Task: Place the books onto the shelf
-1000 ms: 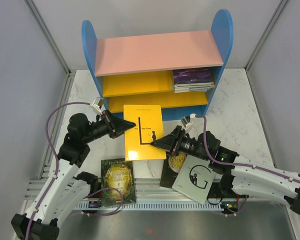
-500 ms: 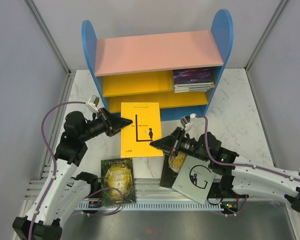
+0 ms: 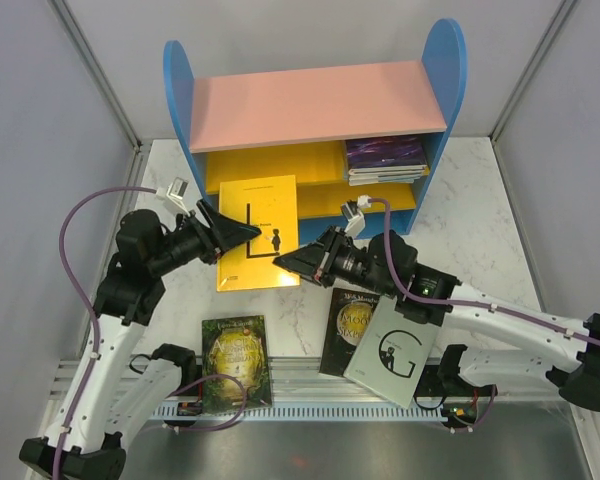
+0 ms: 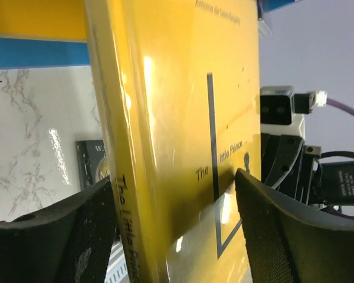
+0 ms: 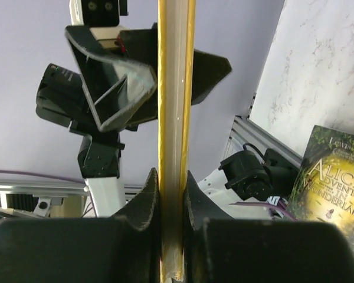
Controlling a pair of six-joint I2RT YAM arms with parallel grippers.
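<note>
The marble worktop (image 3: 480, 240) carries the shelf (image 3: 445, 70) at its far side, and a small pile of books (image 3: 385, 158) lies on the upper yellow board. The yellow book (image 3: 260, 235) is held in the air just in front of the lower board, its top edge toward it, probably so that it can be pushed in. The right end effector (image 3: 285, 257) is clenched on the page edge of this book and carries it. The left end effector (image 3: 248, 232) is released: its jaws stand apart, one on each side of the spine, seemingly only to guide. The green book (image 3: 235, 362), the black book (image 3: 348, 325) and the grey book (image 3: 392, 355) lie flat near the arm bases.
</note>
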